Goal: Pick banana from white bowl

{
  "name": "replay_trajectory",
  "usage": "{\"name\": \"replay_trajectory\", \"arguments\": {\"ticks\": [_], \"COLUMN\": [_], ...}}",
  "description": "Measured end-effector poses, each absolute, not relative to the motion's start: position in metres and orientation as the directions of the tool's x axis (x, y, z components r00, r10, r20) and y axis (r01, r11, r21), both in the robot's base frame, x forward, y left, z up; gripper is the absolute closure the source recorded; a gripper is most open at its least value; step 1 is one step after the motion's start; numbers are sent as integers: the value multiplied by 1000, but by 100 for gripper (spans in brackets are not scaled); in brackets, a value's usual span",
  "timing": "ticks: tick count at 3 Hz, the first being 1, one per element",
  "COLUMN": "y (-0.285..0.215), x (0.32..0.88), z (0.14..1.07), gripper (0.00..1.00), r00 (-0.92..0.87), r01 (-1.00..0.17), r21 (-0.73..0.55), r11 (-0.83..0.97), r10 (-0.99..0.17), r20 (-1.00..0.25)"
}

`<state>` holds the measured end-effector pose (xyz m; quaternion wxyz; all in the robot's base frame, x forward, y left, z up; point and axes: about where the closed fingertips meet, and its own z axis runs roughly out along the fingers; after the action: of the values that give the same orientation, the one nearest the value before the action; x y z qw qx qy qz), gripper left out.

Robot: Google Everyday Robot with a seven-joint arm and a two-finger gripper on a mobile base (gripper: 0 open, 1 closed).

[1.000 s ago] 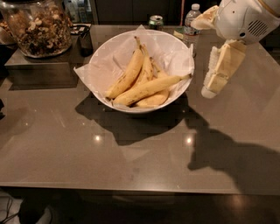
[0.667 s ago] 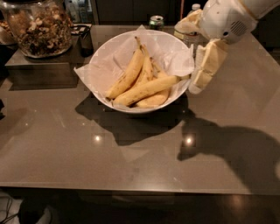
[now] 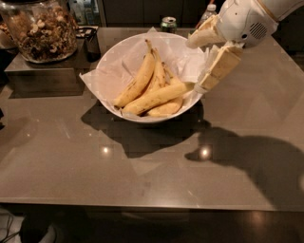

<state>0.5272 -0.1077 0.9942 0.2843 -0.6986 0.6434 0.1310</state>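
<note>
Scene: a grey, glossy worktop point(image 3: 142, 180) carried a white bowl point(image 3: 156, 118) in the upper middle of the frame.
Bowl lining: crinkled white paper point(image 3: 183, 59) covered the inside and stuck out past the rim at the left.
Bowl contents: several yellow bananas lay inside, crowded against one another.
Task object: the banana point(image 3: 156, 97) lay nearly flat across the front of the pile. It was long and slim, and it ran from the lower left up to the bowl's right rim.
Neighbouring fruit: a second banana point(image 3: 138, 78) leaned up and to the right behind it, stem uppermost. A shorter one point(image 3: 167, 108) lay just in front.
Tool: the tool point(image 3: 194, 67) hung over the bowl's right rim, in the upper right of the frame.
Tool state: its two cream fingers point(image 3: 219, 66) were spread wide and held nothing. The lower fingertip was at the banana's right end, and whether it touched could not be told.
Background, upper left: a glass jar of nuts point(image 3: 42, 28) stood on a dark block.
Background, top: a can point(image 3: 167, 23) and a bottle point(image 3: 209, 10) stood beyond the bowl.
</note>
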Motion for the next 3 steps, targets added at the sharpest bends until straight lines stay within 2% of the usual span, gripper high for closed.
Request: {"name": "replay_trajectory", "arguments": {"ticks": [2,3], "y": [-94,-91], "x": [545,556], "z": [971,959], "gripper": [18,18], "r00": [142,139], "r01": [-979,-980], "r21": [-200,-196], "r11": [-31,-28], "r10": [-809,-803], "r20": [-570,-579]}}
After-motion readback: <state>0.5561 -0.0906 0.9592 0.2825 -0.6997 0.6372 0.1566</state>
